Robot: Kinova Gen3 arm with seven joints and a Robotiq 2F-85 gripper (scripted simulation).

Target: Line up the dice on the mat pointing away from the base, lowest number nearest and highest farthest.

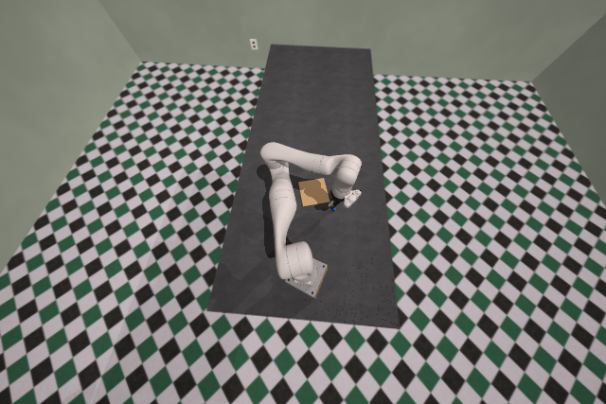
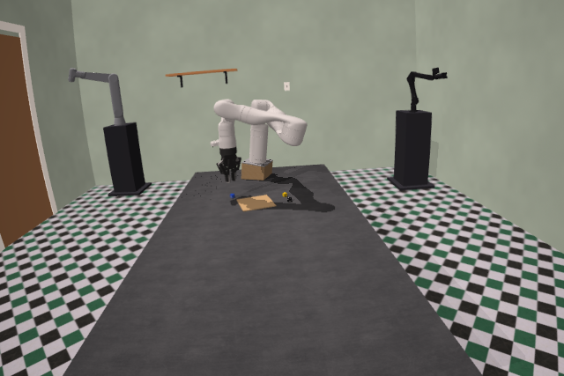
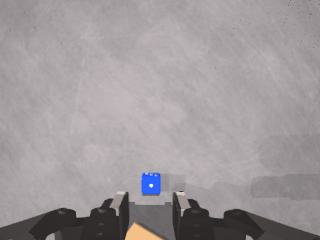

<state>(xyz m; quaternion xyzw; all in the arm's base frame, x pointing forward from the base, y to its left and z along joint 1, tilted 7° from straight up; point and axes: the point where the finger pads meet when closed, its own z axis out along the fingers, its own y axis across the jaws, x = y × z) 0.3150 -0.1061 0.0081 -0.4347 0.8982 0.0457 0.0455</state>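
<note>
Black jaws (image 1: 330,205) (image 2: 230,180), mine, part-way apart with nothing between them; they hang above the tabletop (image 1: 323,96) (image 2: 273,271) (image 3: 100,75), pointing down. Blue die (image 1: 333,209) (image 2: 232,195) (image 3: 151,184) lies on the tabletop just below and ahead of them in the wrist view, roughly centred on the gap; one pip on its upper face, several on the side that shows; not gripped.

Next outward, the tan mat (image 1: 312,192) (image 2: 256,202) (image 3: 142,233); flat, the blue die just off its edge, no die upon it. Across the mat, in the exterior view, the yellow die (image 2: 285,194) and the black die (image 2: 289,199) sit near each other on the tabletop; their numbers are too small to read, and the arm hides them from the top view. My base (image 1: 318,287) (image 2: 256,170) stands well apart.

Step in hand, as I judge it: picking up the first die, blue; a one cannot be beaten for lowest, so its likely place is the base end of the line. Next move: line up over it, lower with the gap wider than the die, then close squarely on its sides; lift and carry level, since any roll would change the upper face; keep the fingertips off the mat's edge.
</note>
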